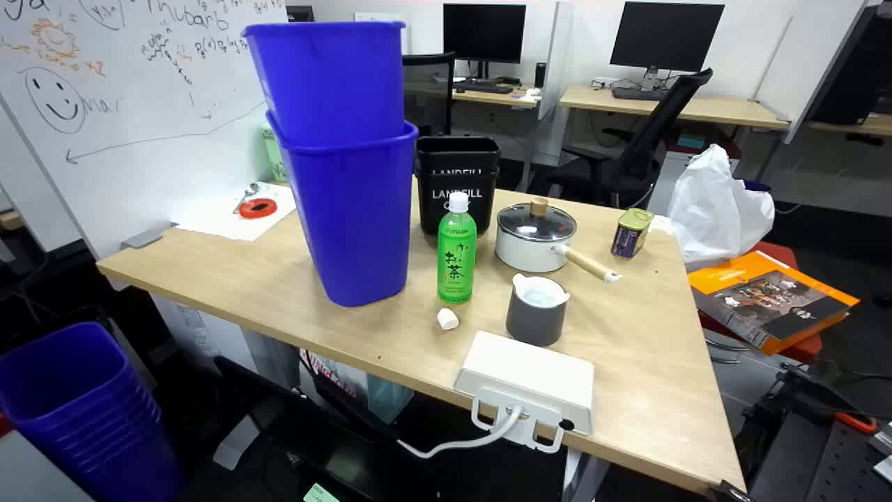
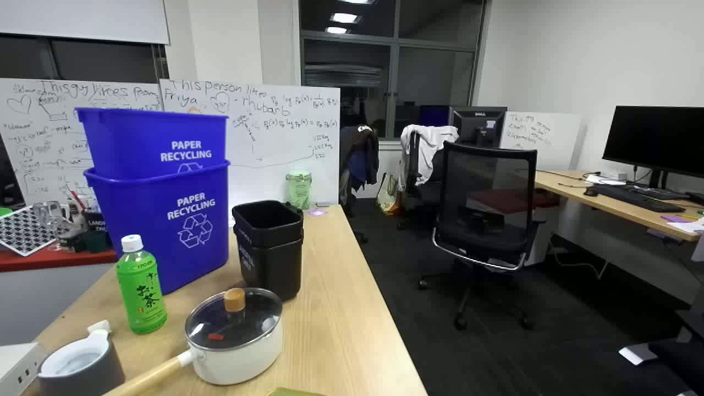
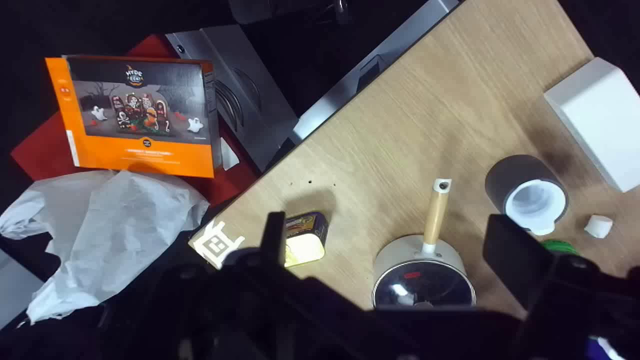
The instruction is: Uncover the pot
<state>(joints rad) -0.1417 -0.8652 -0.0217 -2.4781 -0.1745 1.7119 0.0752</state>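
The pot (image 1: 526, 259) is white and stands upright on the table, with a wooden stick handle (image 1: 589, 263). It also shows in an exterior view (image 2: 236, 360) and the wrist view (image 3: 393, 254). A dark glass lid (image 2: 220, 324) with a steel rim and wooden knob (image 2: 235, 300) sits on it and covers it. In the wrist view the lid (image 3: 435, 285) is partly hidden by the gripper body, and none of the knob shows. My gripper (image 3: 390, 237) is open and empty, fingers wide apart, above the table. It is out of both exterior views.
A tin (image 1: 633, 233) and a grey cup (image 1: 533, 317) stand near the pot. A green bottle (image 1: 456, 265), black bins (image 1: 456, 202) and tall blue bins (image 1: 348, 216) stand beside it. A white box (image 1: 529, 373) and small white piece (image 1: 447, 319) lie at the front edge.
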